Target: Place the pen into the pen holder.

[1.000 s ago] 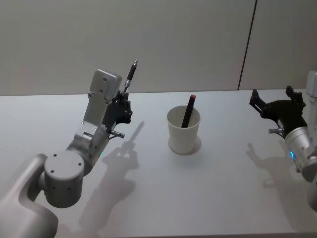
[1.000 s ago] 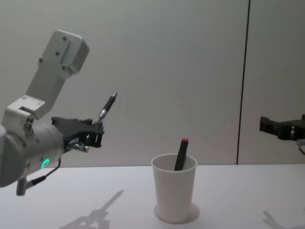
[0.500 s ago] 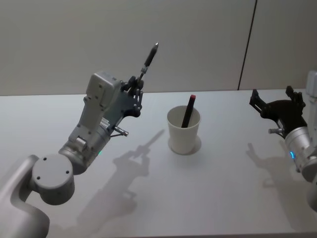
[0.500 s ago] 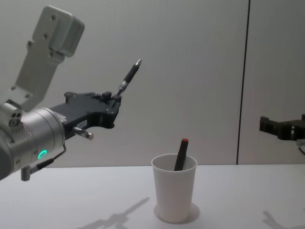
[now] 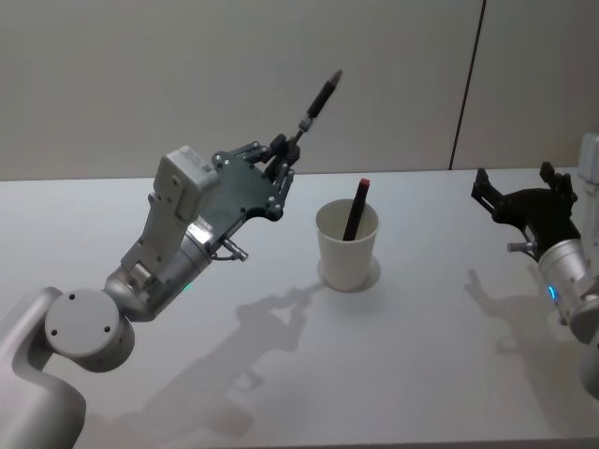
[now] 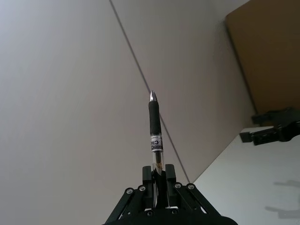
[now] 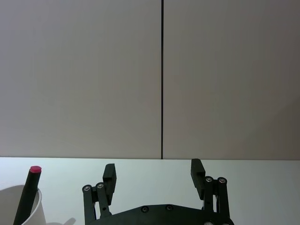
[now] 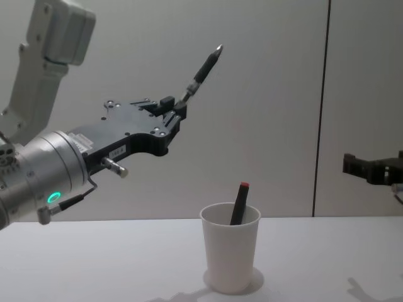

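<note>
My left gripper [image 5: 284, 157] [image 8: 178, 108] [image 6: 158, 176] is raised above the table, left of the pen holder, and is shut on the lower end of a black pen [image 5: 315, 101] [image 8: 203, 68] [image 6: 154, 129] whose silver tip points up and to the right. The pen holder [image 5: 347, 245] [image 8: 230, 246] is a white paper cup standing upright at the table's middle; its rim also shows in the right wrist view [image 7: 40, 206]. A dark pen with a red cap [image 5: 356, 208] [image 8: 239, 202] [image 7: 28, 192] leans inside it. My right gripper [image 5: 518, 192] [image 7: 153, 176] hovers open at the far right.
The white table [image 5: 393, 355] carries the cup and the arms' shadows. A grey wall with a dark vertical seam [image 8: 321, 107] stands behind.
My left gripper has risen and moved right toward the cup with the pen in it, and the pen's tip has swung higher and farther right. The right arm has stayed still.
</note>
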Tool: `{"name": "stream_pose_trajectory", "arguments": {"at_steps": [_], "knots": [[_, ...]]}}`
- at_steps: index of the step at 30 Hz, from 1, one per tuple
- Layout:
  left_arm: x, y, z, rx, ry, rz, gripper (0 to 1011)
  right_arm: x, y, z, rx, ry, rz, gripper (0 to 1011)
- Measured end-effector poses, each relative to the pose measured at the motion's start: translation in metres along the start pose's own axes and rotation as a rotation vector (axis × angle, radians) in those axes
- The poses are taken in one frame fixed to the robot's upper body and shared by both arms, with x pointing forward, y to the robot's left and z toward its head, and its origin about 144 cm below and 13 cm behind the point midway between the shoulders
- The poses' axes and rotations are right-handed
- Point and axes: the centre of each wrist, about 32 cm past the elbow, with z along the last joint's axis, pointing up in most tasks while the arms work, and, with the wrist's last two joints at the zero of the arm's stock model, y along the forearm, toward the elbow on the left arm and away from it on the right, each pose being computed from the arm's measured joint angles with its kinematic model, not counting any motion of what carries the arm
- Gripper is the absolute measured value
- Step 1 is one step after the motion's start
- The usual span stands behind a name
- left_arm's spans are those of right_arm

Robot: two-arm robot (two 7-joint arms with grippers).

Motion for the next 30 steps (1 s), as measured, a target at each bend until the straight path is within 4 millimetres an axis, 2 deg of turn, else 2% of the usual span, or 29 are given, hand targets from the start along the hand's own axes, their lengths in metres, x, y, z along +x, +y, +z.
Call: {"name": "stream_pose_trajectory", "arguments": {"at_steps": [17,30], "knots": [[0.020,-0.008,-0.014,-0.218,-0.019,-0.246,175,0.000,0.000,0.000,0.001,0.000,0.002,1001],[0.028,-0.015,-0.020,-0.320,-0.037,-0.361,175,0.005,-0.005,0.003,0.035,0.027,0.095,1001]]}}
